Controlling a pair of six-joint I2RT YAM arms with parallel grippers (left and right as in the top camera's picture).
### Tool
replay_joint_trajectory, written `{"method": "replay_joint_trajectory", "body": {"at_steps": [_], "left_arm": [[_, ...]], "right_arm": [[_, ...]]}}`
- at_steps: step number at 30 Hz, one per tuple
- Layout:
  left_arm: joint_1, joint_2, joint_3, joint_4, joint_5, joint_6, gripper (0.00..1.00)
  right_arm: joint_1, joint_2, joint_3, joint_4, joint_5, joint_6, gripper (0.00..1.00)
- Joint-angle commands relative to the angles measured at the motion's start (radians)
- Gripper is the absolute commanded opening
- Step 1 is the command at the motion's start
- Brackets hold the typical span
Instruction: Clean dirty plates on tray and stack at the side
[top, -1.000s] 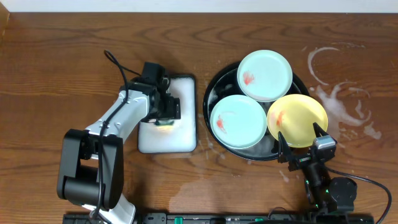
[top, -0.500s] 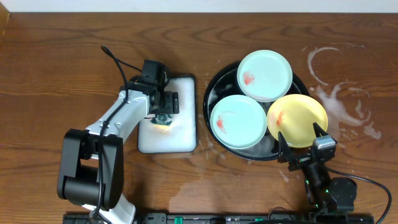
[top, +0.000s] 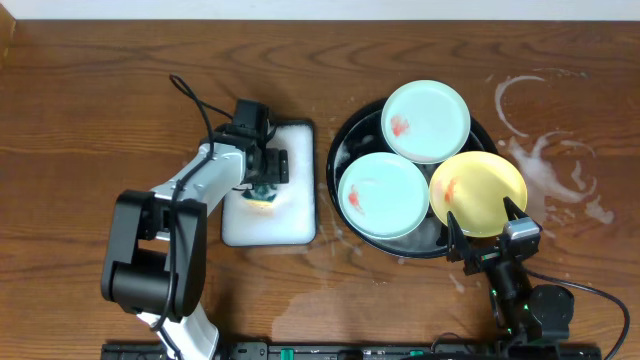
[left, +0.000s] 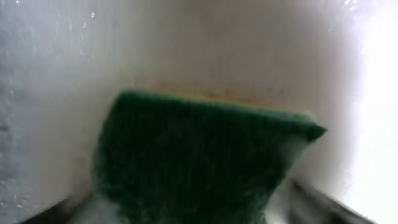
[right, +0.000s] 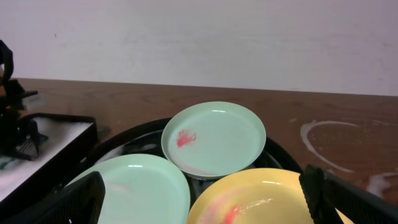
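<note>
Sponge (left: 199, 162) grab may slip
Your left fingers (top: 279, 167) sit at the sponge, grip unclear; a shallow close could drop it. Right fingers (right: 68, 202) hang spread, empty.

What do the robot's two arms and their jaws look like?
The left arm has bulky black joints joined by a white link, and a thin black cable loops off it. The right arm is mostly black, ending in flat black jaws.

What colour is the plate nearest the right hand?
The round glossy plate is yellow; overhead view shows it best.
</note>
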Motion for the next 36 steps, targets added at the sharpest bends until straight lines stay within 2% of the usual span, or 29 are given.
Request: {"method": "replay_joint_trajectory", "body": {"at_steps": [1,6,9,13,16,23,29,30,33,36], "left_arm": [[0.002,0.021,-0.014,0.005,-0.004,0.005,0.71],[0.002,0.02,-0.009,-0.012,-0.004,0.005,0.41],[0.002,0.018,0.003,-0.034,-0.004,0.005,0.31],[0.002,-0.011,0.018,-0.065,-0.004,0.004,0.25],[0.002,-0.067,0.029,-0.093,-0.004,0.001,0.24],[0.002,-0.295,0.033,-0.108,0.004,-0.008,0.24],[0.002,-0.457,0.032,-0.108,0.004,-0.053,0.19],[0.002,-0.47,0.032,-0.108,0.004,-0.053,0.19],[0.002,-0.48,0.032,-0.109,0.004,-0.053,0.09],[0.002,-0.455,0.016,-0.104,0.004,-0.089,0.08]], "right_arm": [[-0.007,-0.005,-0.001,-0.005,-0.005,0.013,0.99],[-0.007,-0.005,-0.001,-0.005,-0.005,0.013,0.99],[-0.007,-0.005,-0.001,-0.005,-0.005,0.013,0.99],[-0.007,-0.005,-0.001,-0.005,-0.005,0.013,0.99],[-0.007,-0.005,-0.001,-0.005,-0.005,0.013,0.99],[-0.007,-0.005,-0.001,-0.005,-0.005,0.013,0.99],[-0.007,-0.005,-0.001,-0.005,-0.005,0.013,0.99],[-0.007,-0.005,-0.001,-0.005,-0.005,0.013,0.99],[-0.007,-0.005,-0.001,-0.005,-0.005,0.013,0.99],[-0.007,-0.005,-0.001,-0.005,-0.005,0.013,0.99]]}}
